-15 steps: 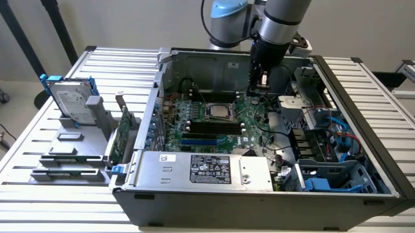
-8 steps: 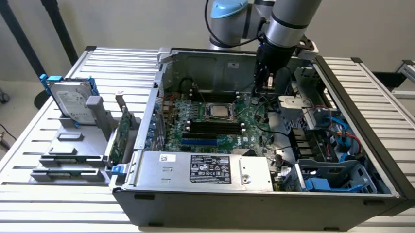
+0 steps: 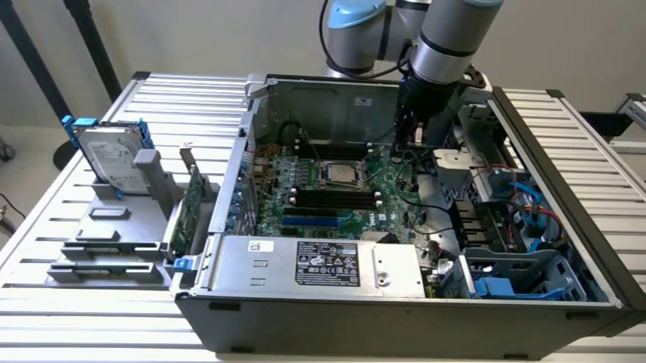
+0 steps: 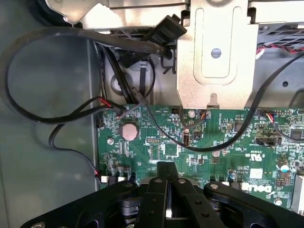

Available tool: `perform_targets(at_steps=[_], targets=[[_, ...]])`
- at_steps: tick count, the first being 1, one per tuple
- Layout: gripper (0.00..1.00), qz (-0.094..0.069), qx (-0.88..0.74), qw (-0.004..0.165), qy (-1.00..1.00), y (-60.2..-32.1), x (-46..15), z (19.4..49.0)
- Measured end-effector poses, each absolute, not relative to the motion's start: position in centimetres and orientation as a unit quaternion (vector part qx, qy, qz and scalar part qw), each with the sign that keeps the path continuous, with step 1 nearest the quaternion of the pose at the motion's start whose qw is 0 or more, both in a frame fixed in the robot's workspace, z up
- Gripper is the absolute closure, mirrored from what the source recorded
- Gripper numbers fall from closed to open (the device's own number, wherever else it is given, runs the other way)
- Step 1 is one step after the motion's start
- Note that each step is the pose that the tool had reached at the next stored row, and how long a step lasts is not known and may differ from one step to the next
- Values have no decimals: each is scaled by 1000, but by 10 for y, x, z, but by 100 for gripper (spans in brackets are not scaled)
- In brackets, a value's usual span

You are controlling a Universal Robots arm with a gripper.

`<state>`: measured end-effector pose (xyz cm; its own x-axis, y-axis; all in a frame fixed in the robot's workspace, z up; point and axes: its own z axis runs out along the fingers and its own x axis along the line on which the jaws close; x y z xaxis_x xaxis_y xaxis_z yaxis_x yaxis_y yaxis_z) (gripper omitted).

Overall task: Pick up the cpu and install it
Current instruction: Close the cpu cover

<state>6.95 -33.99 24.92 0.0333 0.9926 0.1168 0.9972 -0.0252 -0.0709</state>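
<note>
The cpu (image 3: 341,175) is a small silver-grey square lying flat in the socket in the middle of the green motherboard (image 3: 302,215), inside the open computer case (image 3: 404,310). My gripper (image 3: 410,142) hangs inside the case near its back wall, toward the exterior view's right of the cpu and apart from it. In the wrist view the black fingers (image 4: 159,183) are pressed together, so the gripper (image 4: 166,167) is shut, and I see nothing between them. It hovers over the motherboard's edge (image 4: 199,142).
Black cables (image 4: 52,118) loop over the case floor beside a silver metal bracket (image 4: 216,52). A power supply (image 3: 323,265) fills the case front. Outside, at the exterior view's left, stand a hard drive in blue brackets (image 3: 106,159) and a green expansion card (image 3: 184,215).
</note>
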Motion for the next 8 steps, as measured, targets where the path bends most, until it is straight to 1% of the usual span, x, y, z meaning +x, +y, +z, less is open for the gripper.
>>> perform_targets(at_steps=[4, 6, 8], targets=[[89, -15, -715, 68, -695, -340, 70, 243], [89, -10, -715, 73, -695, -340, 69, 243], [89, -1, -715, 82, -694, -340, 70, 243]])
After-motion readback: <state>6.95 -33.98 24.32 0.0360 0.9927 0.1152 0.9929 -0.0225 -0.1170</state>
